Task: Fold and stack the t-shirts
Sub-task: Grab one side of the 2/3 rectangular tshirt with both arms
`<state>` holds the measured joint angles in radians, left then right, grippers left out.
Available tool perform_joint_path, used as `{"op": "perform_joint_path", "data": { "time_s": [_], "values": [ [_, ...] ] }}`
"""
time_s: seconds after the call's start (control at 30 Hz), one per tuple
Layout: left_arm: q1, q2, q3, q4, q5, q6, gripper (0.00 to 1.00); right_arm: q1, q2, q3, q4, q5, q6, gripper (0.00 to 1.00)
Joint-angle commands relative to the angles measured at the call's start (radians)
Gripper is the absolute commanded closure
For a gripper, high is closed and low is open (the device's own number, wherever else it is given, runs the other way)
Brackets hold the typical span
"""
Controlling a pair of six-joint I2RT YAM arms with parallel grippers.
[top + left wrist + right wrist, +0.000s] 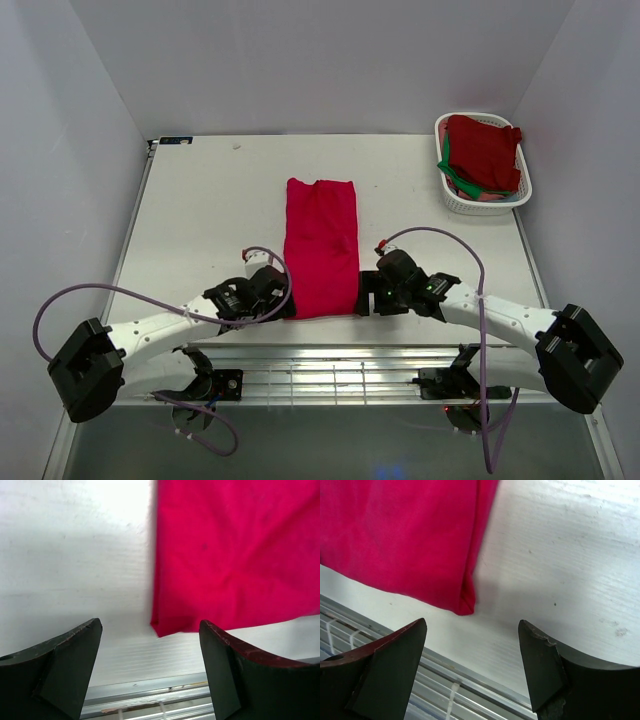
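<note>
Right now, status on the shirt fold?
Left gripper and right gripper open, flanking near corners. Crimson t-shirt folded lengthwise, flat on table. More shirts in basket, nothing blocking.

Left arm and right arm: white link shells joined by black joint housings, each ending in a blocky black shoulder unit, at 8 and 4 o'clock of the overhead view. A lilac cable loops along each arm. Small green lights glow on the right wrist. Left end effector and right end effector: two black wedge-shaped fingers each, one of each pair with a reddish sheen on top.
</note>
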<state>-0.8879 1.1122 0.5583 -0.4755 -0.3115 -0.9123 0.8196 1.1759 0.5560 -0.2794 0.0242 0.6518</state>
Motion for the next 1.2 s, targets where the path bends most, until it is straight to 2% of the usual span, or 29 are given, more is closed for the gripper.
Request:
{"op": "perform_joint_path", "data": {
  "time_s": [0.0, 0.4, 0.63, 0.8, 0.87, 0.9, 1.0, 1.03, 1.1, 1.13, 1.17],
  "values": [
    [-0.002, -0.070, -0.061, 0.089, 0.041, -0.037, 0.11, 0.007, 0.004, 0.007, 0.126, -0.015, 0.035, 0.20],
    [0.000, -0.107, -0.175, 0.239, 0.061, -0.083, 0.12, 0.009, 0.097, 0.024, 0.196, -0.047, 0.046, 0.21],
    [0.000, 0.026, -0.196, 0.325, 0.094, -0.079, 0.12, 0.012, 0.171, 0.025, 0.223, -0.046, 0.045, 0.23],
    [-0.002, 0.097, -0.201, 0.313, 0.104, -0.086, 0.15, 0.018, 0.185, 0.018, 0.224, -0.040, 0.043, 0.27],
    [0.000, 0.101, -0.196, 0.276, 0.097, -0.100, 0.19, 0.027, 0.179, 0.021, 0.206, -0.029, 0.043, 0.34],
    [-0.002, 0.103, -0.193, 0.261, 0.092, -0.102, 0.25, 0.030, 0.177, 0.021, 0.197, -0.029, 0.043, 0.36],
    [-0.002, 0.103, -0.182, 0.190, 0.084, -0.123, 0.44, 0.042, 0.165, 0.025, 0.157, 0.028, 0.036, 0.51],
    [-0.002, 0.101, -0.182, 0.167, 0.084, -0.126, 0.48, 0.046, 0.163, 0.027, 0.151, 0.037, 0.034, 0.63],
    [-0.003, 0.098, -0.195, 0.155, 0.097, -0.138, 0.57, 0.052, 0.160, 0.015, 0.144, 0.046, 0.031, 0.75],
    [-0.003, 0.097, -0.201, 0.155, 0.103, -0.138, 0.66, 0.053, 0.163, 0.010, 0.143, 0.048, 0.031, 0.83],
    [-0.002, 0.098, -0.207, 0.153, 0.109, -0.142, 0.71, 0.062, 0.165, 0.001, 0.141, 0.046, 0.031, 0.87]
  ]
}}
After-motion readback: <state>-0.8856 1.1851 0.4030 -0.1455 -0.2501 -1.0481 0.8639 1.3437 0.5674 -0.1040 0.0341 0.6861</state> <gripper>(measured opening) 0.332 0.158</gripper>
